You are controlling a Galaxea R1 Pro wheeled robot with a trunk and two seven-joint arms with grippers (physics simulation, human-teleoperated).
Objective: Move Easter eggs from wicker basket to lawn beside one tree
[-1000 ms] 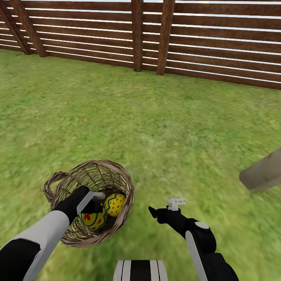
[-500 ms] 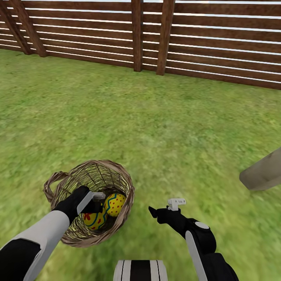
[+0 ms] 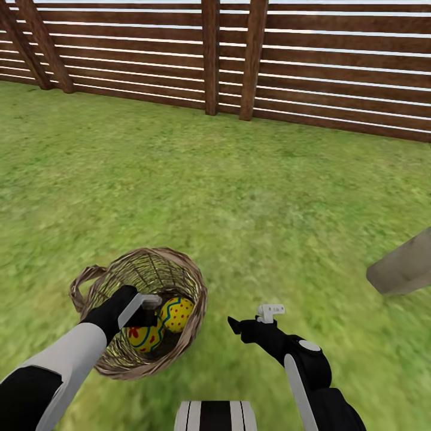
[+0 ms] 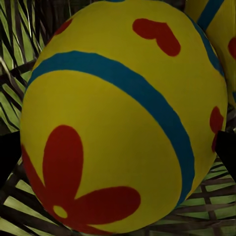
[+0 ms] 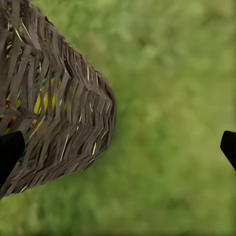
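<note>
While the flower egg [image 4: 108, 118] lies low in the wicker basket [image 3: 191, 281], its long axis tilted off upright, it sits directly ahead of the left gripper [image 3: 149, 306], which has reached in over the near rim. From the left wrist view the egg bulges between two dark fingertips [image 4: 9, 155], one at each flank, so the jaws look spread around it rather than pinching; whether the pads touch the shell I cannot tell. A second egg [image 3: 177, 312], yellow with red dots and blue lines, rests just beside it against the basket's right wall. A third is not clear to me. The right gripper [image 3: 254, 320] hangs open over the lawn [image 3: 239, 197] beside the basket, holding nothing. The left arm is plainly nearer. A pale trunk [image 3: 402, 268] stands well apart to the right, before the fence [image 3: 335, 66].
</note>
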